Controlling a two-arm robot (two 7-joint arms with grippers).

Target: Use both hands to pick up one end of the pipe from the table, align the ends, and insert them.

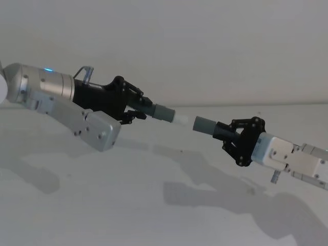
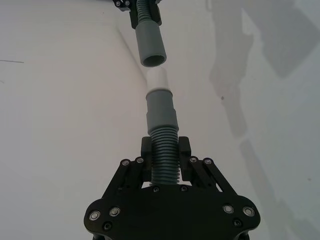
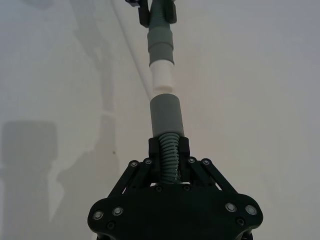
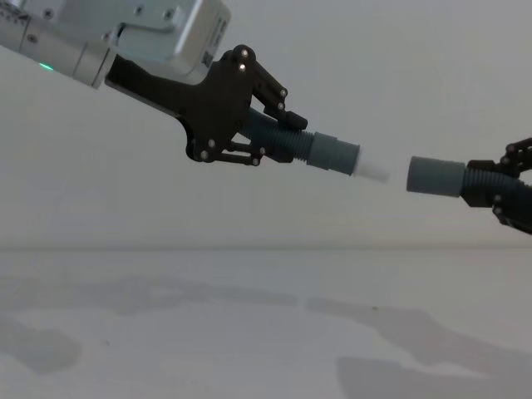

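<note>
Closest to you in the left wrist view is the left gripper [image 2: 165,150], its black linkage fingers [image 2: 146,147] clamped on the ribbed section of the short pipe piece [image 2: 162,135]. Below both arms you have the plain white table [image 1: 128,205], bare apart from the soft shadows of the arms, and behind it a blank pale wall [image 1: 205,41].

Look at the short piece: dark grey ribs, then a smooth grey cuff [image 1: 164,111] stepping down to a narrower whitish tip [image 1: 180,119]. The other pipe piece [image 3: 169,150] shows ribs between the right gripper's fingers and a plain grey cuff [image 1: 204,124] with an open mouth, seen hollow in the left wrist view.

Both pieces are held up in the air, well clear of the table. Your left gripper reaches in from the left on its silver arm, angled slightly downward. The right gripper [image 1: 230,137] comes from the lower right, angled up, closed around its ribbed section just behind the cuff. The two ends face each other nearly in line, the whitish tip just short of the open cuff with a small gap between them; they are not touching.
</note>
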